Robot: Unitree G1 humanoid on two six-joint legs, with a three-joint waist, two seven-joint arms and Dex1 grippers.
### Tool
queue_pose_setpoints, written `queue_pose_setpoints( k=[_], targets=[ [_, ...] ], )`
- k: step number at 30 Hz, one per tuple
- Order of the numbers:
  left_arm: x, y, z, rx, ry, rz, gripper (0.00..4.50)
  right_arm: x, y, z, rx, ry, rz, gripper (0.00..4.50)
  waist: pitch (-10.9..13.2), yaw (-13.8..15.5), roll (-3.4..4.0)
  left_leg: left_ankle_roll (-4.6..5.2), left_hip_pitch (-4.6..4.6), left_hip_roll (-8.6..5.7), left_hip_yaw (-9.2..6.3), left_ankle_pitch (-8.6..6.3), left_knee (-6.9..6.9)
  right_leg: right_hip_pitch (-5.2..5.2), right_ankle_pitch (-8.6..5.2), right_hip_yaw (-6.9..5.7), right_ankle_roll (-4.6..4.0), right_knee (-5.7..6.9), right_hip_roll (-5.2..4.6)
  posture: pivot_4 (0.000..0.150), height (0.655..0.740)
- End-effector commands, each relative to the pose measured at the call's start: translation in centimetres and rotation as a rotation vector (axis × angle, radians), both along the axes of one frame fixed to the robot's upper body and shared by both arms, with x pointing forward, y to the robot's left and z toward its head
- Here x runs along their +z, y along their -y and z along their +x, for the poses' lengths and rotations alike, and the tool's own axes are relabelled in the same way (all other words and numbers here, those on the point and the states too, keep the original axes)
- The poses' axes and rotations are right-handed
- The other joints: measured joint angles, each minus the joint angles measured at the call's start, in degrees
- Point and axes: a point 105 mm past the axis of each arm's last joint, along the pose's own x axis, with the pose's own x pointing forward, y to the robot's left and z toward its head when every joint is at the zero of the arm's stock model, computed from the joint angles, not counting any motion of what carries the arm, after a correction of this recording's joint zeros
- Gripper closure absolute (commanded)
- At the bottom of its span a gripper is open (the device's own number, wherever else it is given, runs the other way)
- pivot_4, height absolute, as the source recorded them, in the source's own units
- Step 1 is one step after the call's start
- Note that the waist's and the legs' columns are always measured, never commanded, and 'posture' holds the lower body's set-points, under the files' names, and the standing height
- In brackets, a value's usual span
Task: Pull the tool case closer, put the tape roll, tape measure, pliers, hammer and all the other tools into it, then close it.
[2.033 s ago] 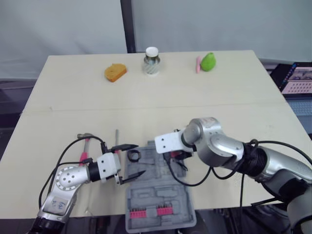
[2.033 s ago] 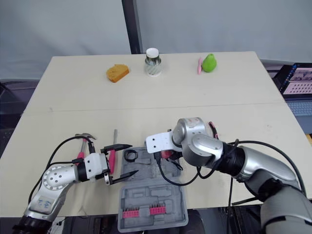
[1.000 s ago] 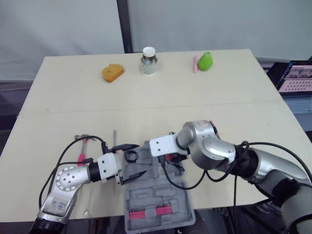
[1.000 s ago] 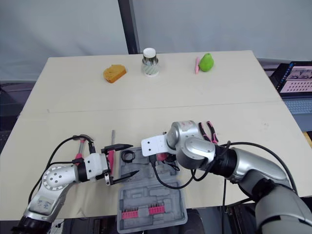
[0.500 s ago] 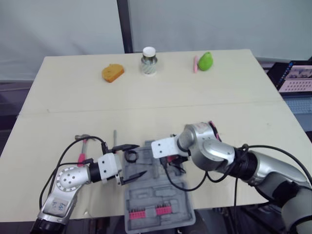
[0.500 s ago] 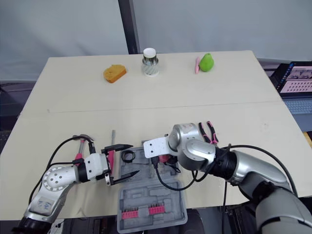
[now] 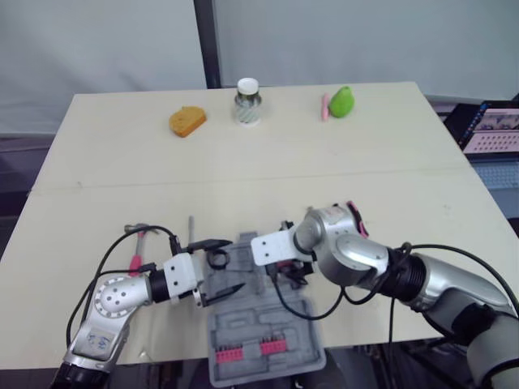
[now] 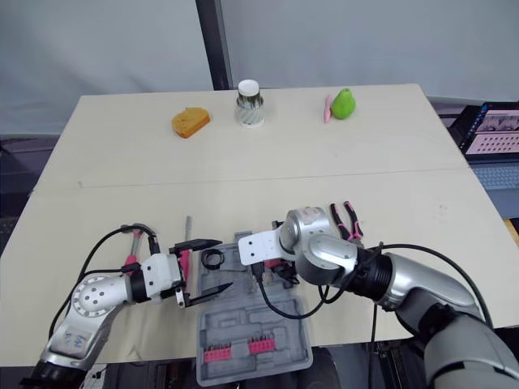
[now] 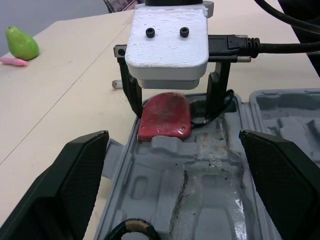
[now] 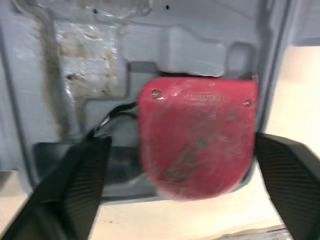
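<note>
Sitting in the tool case [image 8: 243, 322], the red tape measure [image 10: 197, 135] is loosely straddled by the right gripper [image 9: 173, 114], fingers [image 9: 215, 92] spread apart.

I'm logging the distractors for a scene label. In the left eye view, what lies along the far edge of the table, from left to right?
orange bread-shaped piece → white-lidded jar → pink stick → green pear
</note>
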Motion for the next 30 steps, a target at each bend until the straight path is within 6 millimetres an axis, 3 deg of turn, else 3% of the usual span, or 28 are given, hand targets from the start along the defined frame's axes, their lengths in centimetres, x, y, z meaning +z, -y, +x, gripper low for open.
queue_pose_setpoints(
  k=[1,10,15,18,24,30],
  targets=[
    [0.8,0.7,-0.3,-0.022,0.037,-0.011,0.00,1.0,-0.3,0.5,0.001,0.043,0.031,0.03,0.0,0.0,0.00,0.00,0.00,0.00,0.00,0.00,0.00,0.00,0.00,0.00,0.00,0.00,0.00,0.150,0.7400],
    [0.8,0.6,-0.2,-0.020,0.034,-0.018,0.00,3.1,0.0,-0.4,-0.002,0.031,0.104,0.03,0.0,0.0,0.00,0.00,0.00,0.00,0.00,0.00,0.00,0.00,0.00,0.00,0.00,0.00,0.00,0.150,0.7400],
    [0.9,0.5,-0.3,-0.017,0.030,-0.020,0.00,5.2,-0.3,-2.4,0.024,-0.066,0.372,0.03,0.0,0.2,-0.05,0.00,-0.01,-0.01,-0.02,0.00,-0.01,0.01,0.00,0.01,0.00,0.00,0.00,0.150,0.7400],
    [0.9,0.3,-0.2,-0.015,0.030,-0.018,0.00,5.9,-0.1,-2.2,0.057,-0.071,0.602,0.03,-0.1,0.4,-0.16,0.00,0.00,-0.02,-0.03,0.00,-0.01,0.05,0.00,0.01,0.00,-0.02,-0.01,0.150,0.7400],
    [1.1,0.2,-0.1,-0.017,0.036,-0.015,0.00,5.0,1.4,-0.7,0.040,-0.062,0.870,2.79,-0.1,0.2,-0.20,0.00,0.05,-0.01,0.07,0.00,-0.02,0.08,0.00,0.03,0.00,-0.04,-0.01,0.150,0.7400],
    [1.2,0.0,-0.1,-0.012,0.042,-0.011,0.00,2.6,2.6,0.4,0.029,-0.055,0.906,2.79,-0.1,0.1,-0.20,0.00,0.08,0.00,0.06,0.00,-0.02,0.09,0.00,0.01,0.00,-0.03,-0.01,0.150,0.7400]
  ],
)
